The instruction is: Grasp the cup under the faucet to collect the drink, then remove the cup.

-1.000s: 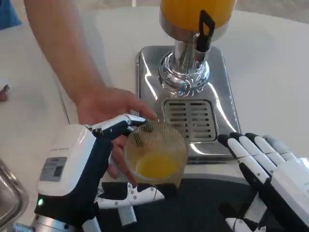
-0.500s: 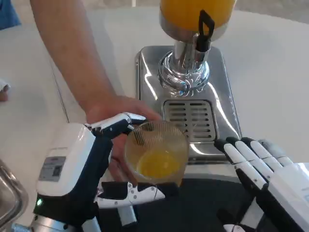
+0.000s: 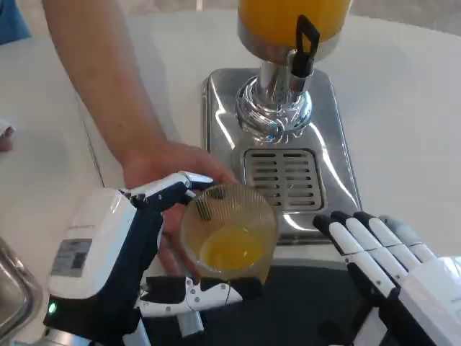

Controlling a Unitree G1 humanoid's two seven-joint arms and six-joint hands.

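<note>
Hidden: dispenser tank (image 3: pixel 292 18) cut off at top edge; person's hand (image 3: pixel 169 169) partly behind left hand (image 3: pixel 137 252).
Cup (image 3: pixel 229 232): ribbed clear glass, upright, mouth upward, orange drink at bottom; in front of drip tray (image 3: pixel 282 179), clear of faucet (image 3: pixel 304 47).
Left hand: fingers wrapped round cup.
Right hand (image 3: pixel 389 267): fingers straight, apart, holding nothing, above dark surface.

Head camera looks steeply down, close over the table (image 3: pixel 403 108).
</note>
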